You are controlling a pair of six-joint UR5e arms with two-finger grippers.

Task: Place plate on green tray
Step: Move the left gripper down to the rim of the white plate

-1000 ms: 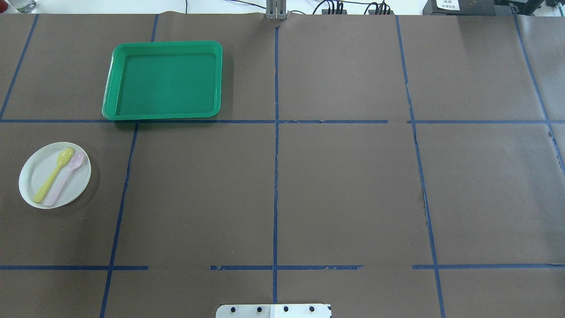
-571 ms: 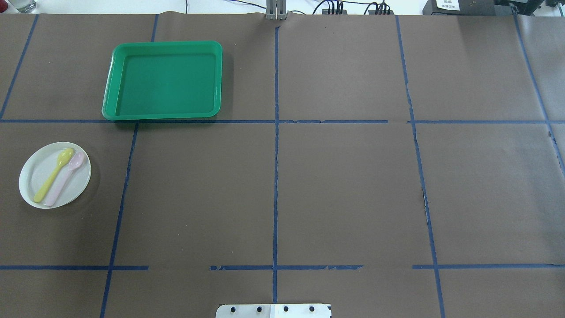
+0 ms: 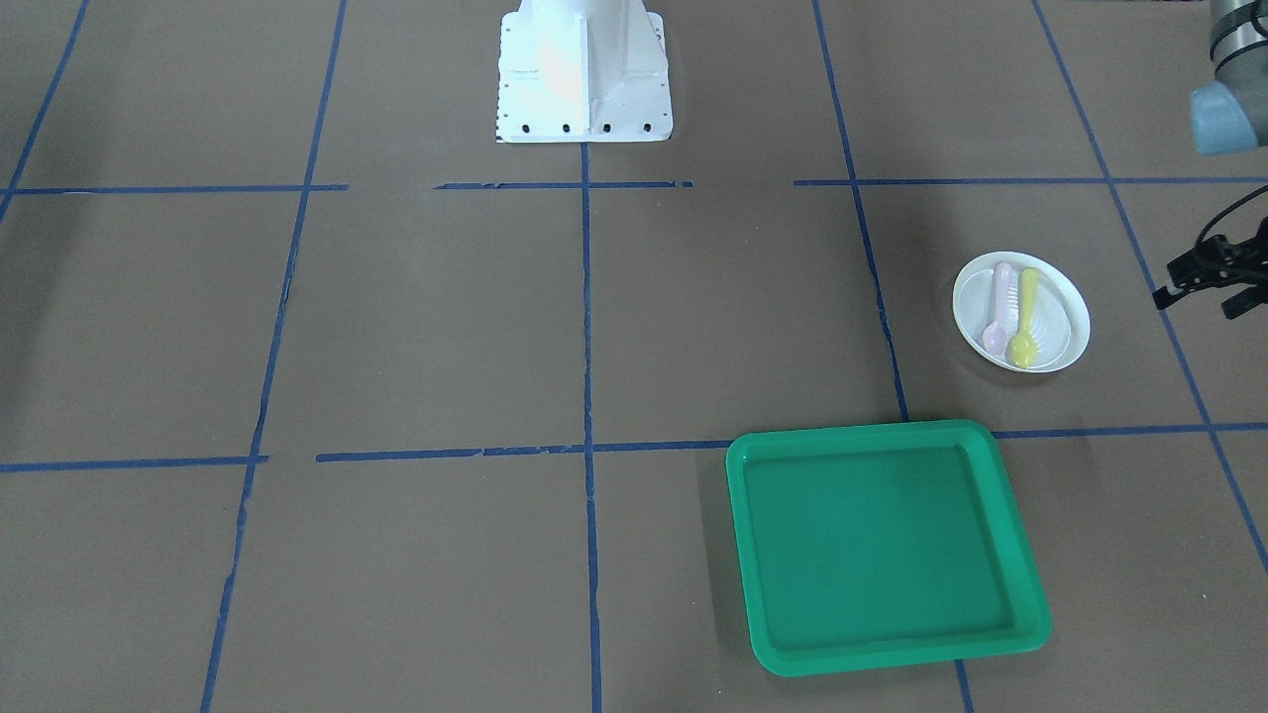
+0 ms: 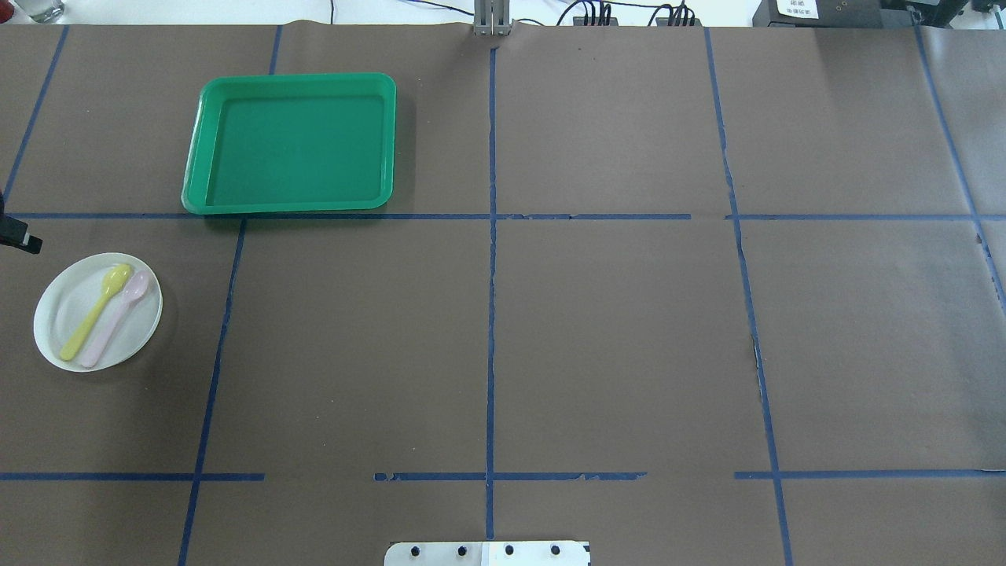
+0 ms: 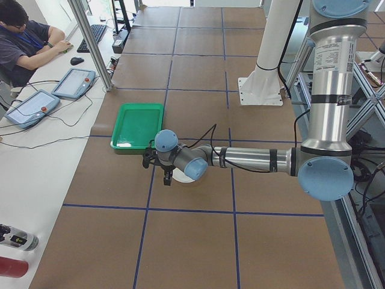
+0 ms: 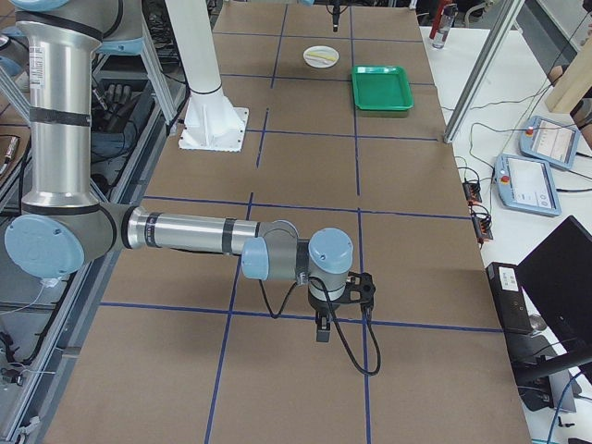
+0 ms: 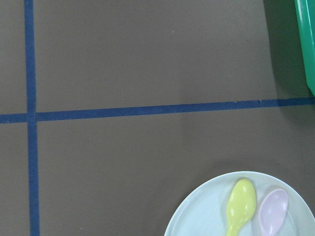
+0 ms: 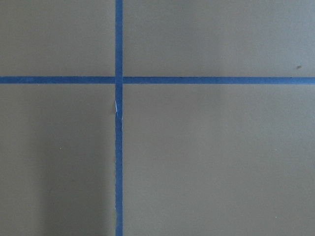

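Left tool (image 3: 1201, 285): seen only in part at the far left edge of the overhead view, hovering just beyond the plate on its far-left side and not touching it. It is open, and nothing is seen in it.

Plate (image 4: 59, 306): lying flat on the counter (image 4: 613, 330) at the left, near the robot's side of the green tray and apart from it.

Spoons: a yellow spoon (image 4: 94, 314) and a pink spoon (image 4: 114, 322) are laid side by side across the plate, bowls toward the tray.

Step in hand: judged to be the approach of the left tool to the plate, with the grasp not yet made.

Grasp advice: the raised rim is best taken at a bare stretch, away from the spoon handles, with one finger inside the rim and one outside. The pinch should be firm, since thin plastic may flex or slip.

Carry advice: the plate should be kept level, so that the loose spoons are not tipped off.

Green tray (image 4: 291, 145): nothing is seen in it. The tray's lip should be cleared before the plate is lowered well inside.

Right tool (image 6: 333, 310): shown only in the right side view, well apart from both things, over bare counter. It is open.
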